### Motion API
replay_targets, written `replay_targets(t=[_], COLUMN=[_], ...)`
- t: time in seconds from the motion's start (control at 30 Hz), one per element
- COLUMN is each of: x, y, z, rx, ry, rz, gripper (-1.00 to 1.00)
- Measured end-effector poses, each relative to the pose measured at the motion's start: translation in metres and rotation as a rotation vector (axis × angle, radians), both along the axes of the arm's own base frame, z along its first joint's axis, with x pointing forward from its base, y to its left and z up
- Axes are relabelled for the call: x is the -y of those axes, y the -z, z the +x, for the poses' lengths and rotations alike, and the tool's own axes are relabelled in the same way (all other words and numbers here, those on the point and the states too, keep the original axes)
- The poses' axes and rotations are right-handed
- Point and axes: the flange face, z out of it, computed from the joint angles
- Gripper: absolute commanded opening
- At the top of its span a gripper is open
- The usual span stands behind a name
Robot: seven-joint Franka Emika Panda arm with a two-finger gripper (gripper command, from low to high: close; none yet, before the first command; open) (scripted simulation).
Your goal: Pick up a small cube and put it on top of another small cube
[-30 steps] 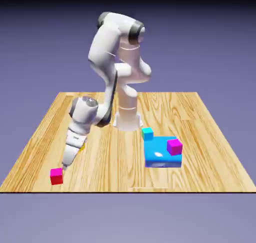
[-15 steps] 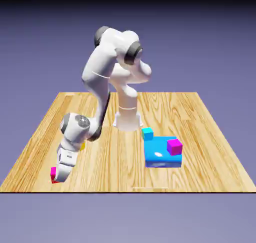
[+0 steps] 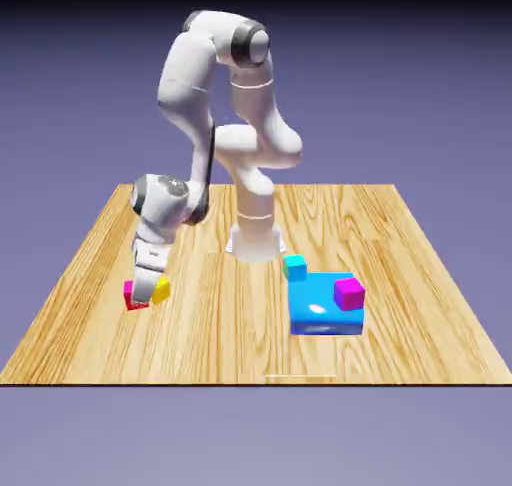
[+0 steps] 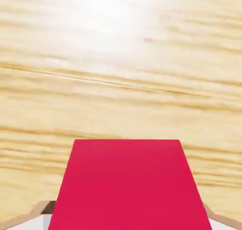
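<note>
The small cube (image 3: 130, 296), hot-pink on top with red sides, is held in my gripper (image 3: 141, 286), which is shut on it. It hangs just left of the tiny yellow cube (image 3: 160, 291) in the exterior view, at about the same height. Whether the two touch I cannot tell. In the hand view the small cube's red face (image 4: 128, 186) fills the lower middle, between the grey fingertips (image 4: 38, 217) at the bottom corners. Wood grain lies beyond it, and the yellow cube is out of that view.
A large blue block (image 3: 325, 304) lies at the exterior view's right, with a purple-magenta cube (image 3: 349, 293) on it and a cyan cube (image 3: 294, 267) at its far corner. The wooden table (image 3: 420, 304) has its front edge close below.
The gripper dropped onto the small cube near the front left edge, shut on it, and carried it back and rightward to beside the yellow cube.
</note>
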Motion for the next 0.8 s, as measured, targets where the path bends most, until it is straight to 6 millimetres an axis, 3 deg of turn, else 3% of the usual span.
replay_targets(t=[0.4,0.8], x=[-0.041,-0.021], y=[-0.021,0.033], z=[-0.112,-0.108], rx=[-0.004,-0.006], ry=[-0.015,-0.013], rz=[-0.102,-0.105], gripper=[-1.00,-1.00])
